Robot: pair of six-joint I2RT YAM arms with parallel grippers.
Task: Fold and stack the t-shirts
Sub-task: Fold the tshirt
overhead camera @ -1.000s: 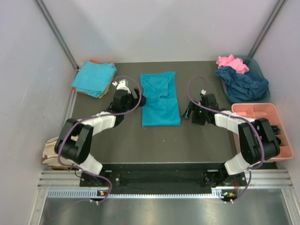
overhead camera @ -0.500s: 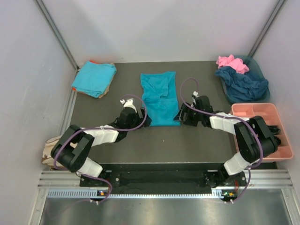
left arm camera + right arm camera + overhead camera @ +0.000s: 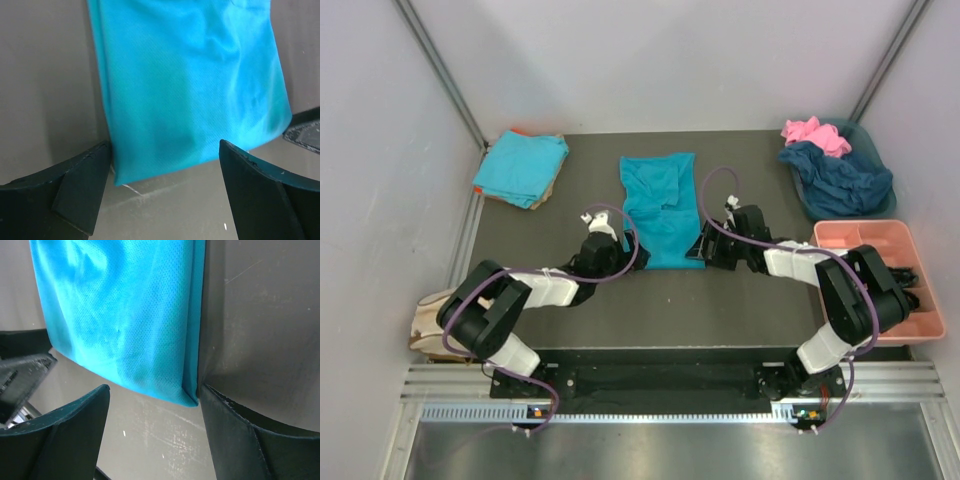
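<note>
The left arm has been drawn back since a second ago, from beside the shirt's middle to its near left corner. The left end effector [image 3: 623,258] and the right end effector [image 3: 704,250] are seen wide open, with nothing held. The teal shirt [image 3: 662,208] lies flat on the bench [image 3: 740,320] between them, its near left corner within the left jaws and its near right corner within the right jaws. If the jaws were closed too high, only the top layer might be caught, or the hem missed, and the fold would be skewed. Uneven lifting by the two sides would probably wrinkle the cloth. Two teal shirts are counted, the second being the folded one [image 3: 522,166] far beyond the left end effector. One pink shirt [image 3: 810,131] and one navy shirt [image 3: 840,180] are heaped beyond the right end effector, and one tray [image 3: 865,228] sits to the right of it.
</note>
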